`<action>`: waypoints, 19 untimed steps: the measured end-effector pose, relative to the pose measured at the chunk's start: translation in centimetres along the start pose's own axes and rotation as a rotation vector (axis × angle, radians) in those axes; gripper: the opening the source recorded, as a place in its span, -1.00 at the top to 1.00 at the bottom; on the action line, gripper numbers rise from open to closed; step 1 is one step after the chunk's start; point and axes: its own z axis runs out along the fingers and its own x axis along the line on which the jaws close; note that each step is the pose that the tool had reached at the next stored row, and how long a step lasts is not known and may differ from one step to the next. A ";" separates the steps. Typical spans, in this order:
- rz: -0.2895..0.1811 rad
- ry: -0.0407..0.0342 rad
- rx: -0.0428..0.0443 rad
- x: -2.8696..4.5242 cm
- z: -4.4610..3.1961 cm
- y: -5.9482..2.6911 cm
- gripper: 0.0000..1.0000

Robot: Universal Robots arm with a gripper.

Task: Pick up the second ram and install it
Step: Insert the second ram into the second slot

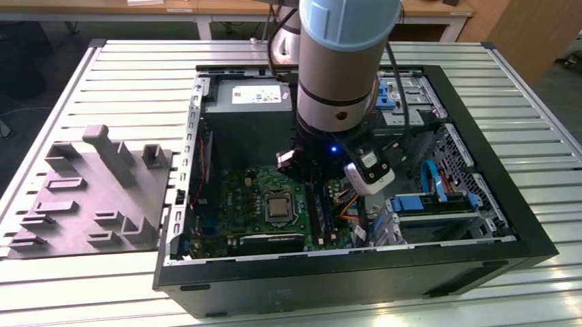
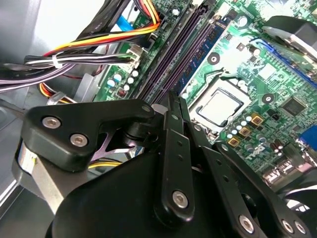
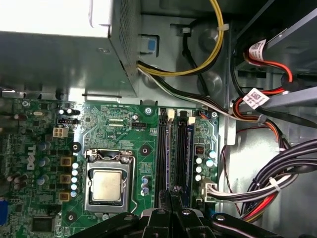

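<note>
The gripper (image 2: 174, 101), fingers pressed together with nothing pinched between them, points its tips at the near end of the memory slots (image 3: 182, 148). Just beyond the tips, the second ram (image 2: 200, 59) stands in a slot (so fetching looks done). I cannot tell whether it is fully seated.

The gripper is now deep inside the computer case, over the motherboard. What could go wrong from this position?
1. The gripper hangs close over the memory slots; a tilted or off-line push could strain a slot or the motherboard.
2. The cables run right beside the slots, so the gripper might snag them.
3. The processor lies bare next to the slots; a sideways slip could hit it.
</note>
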 end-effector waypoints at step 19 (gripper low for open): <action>0.001 -0.0002 -0.0002 0.09 0.77 -0.02 0.77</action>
